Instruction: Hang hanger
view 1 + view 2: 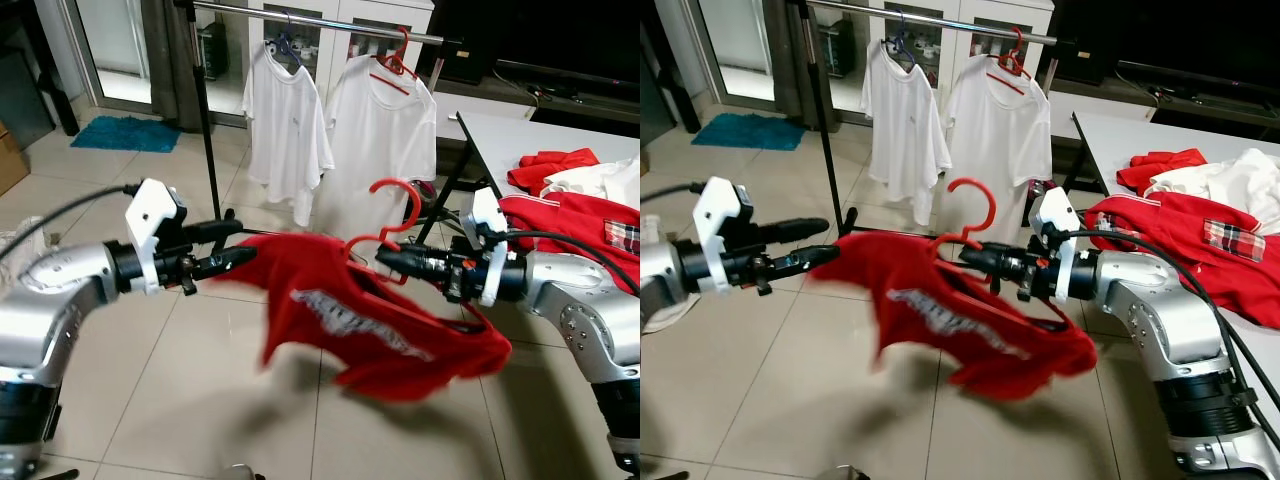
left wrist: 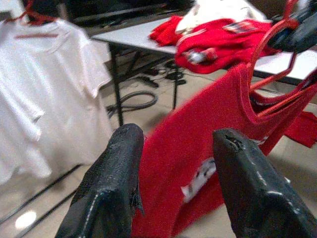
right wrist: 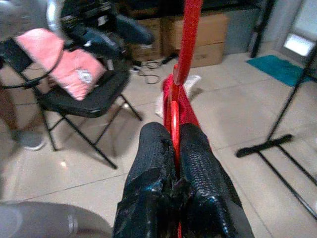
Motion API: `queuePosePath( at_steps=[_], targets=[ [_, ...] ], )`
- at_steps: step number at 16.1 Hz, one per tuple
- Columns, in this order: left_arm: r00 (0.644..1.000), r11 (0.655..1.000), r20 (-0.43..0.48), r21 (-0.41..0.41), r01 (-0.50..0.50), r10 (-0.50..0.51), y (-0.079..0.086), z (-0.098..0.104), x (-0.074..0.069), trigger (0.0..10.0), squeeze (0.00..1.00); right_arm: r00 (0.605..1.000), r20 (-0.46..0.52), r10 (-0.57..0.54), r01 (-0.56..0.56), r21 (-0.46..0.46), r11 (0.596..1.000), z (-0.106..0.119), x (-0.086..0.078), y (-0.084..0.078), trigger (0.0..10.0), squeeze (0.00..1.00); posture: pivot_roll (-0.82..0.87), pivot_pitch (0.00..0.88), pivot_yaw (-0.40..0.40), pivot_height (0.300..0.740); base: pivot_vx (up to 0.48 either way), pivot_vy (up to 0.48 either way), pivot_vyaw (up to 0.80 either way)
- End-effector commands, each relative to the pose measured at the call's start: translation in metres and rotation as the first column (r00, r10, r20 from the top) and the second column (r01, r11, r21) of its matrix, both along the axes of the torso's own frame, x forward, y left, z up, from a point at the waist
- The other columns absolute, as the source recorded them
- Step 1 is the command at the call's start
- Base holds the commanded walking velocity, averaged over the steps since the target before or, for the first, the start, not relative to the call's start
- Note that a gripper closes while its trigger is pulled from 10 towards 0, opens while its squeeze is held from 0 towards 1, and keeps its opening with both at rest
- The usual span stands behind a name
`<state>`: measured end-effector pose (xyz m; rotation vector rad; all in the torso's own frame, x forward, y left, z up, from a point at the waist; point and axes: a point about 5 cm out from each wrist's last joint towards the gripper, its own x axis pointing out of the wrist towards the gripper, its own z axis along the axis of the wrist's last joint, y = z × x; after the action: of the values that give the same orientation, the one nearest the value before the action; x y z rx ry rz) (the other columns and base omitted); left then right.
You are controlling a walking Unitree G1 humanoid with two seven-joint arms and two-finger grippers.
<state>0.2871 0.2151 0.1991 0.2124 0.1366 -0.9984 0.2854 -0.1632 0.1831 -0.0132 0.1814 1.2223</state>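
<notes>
Right end effector [image 3: 174, 148] grips hanger [image 1: 398, 215] (shirt [image 1: 380, 320] seemingly blurred).

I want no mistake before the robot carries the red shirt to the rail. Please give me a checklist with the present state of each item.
1. Right gripper fingers shut on the red plastic hanger: ok.
2. Red printed shirt sits on that hanger: ok, but it is blurred.
3. Left gripper fingers open, shirt edge beyond them, grip: none.
4. Hanger hook points up: ok.
5. Free space on the metal clothes rail left of the two white shirts: ok.
</notes>
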Motion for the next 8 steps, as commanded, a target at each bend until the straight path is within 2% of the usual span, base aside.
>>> queuePosePath(
  at_steps=[1, 3, 5, 8],
  targets=[
    [0.998, 0.998, 0.029, 0.02, 0.056, -0.056, -0.001, 0.007, 0.003, 10.0, 0.0, 0.998, 0.022, 0.054, -0.055, 0.006, 0.998, 0.008, -0.005, -0.003, 10.0, 0.0, 0.03, 0.0, -0.061, 0.74, 0.0, 0.0, 0.0],
    [0.994, 0.994, 0.017, 0.033, 0.105, -0.106, 0.006, 0.012, 0.004, 10.0, 0.0, 0.997, 0.013, 0.075, -0.075, 0.028, 0.997, 0.011, -0.009, -0.009, 10.0, 0.0, 0.03, 0.006, -0.054, 0.74, 0.0, 0.0, 0.0],
    [0.99, 0.987, -0.027, 0.072, 0.142, -0.14, 0.014, 0.005, 0.001, 10.0, 0.0, 0.992, -0.005, 0.126, -0.126, 0.044, 0.991, 0.013, -0.015, -0.013, 10.0, 0.0, 0.03, 0.014, -0.047, 0.74, 0.0, 0.0, 0.0],
    [0.984, 0.98, -0.059, 0.096, 0.172, -0.167, 0.02, -0.003, -0.001, 10.0, 0.0, 0.989, 0.008, 0.149, -0.149, 0.062, 0.987, 0.019, -0.017, -0.016, 10.0, 0.0, 0.03, 0.014, -0.045, 0.74, 0.0, 0.0, 0.0]
  ],
)
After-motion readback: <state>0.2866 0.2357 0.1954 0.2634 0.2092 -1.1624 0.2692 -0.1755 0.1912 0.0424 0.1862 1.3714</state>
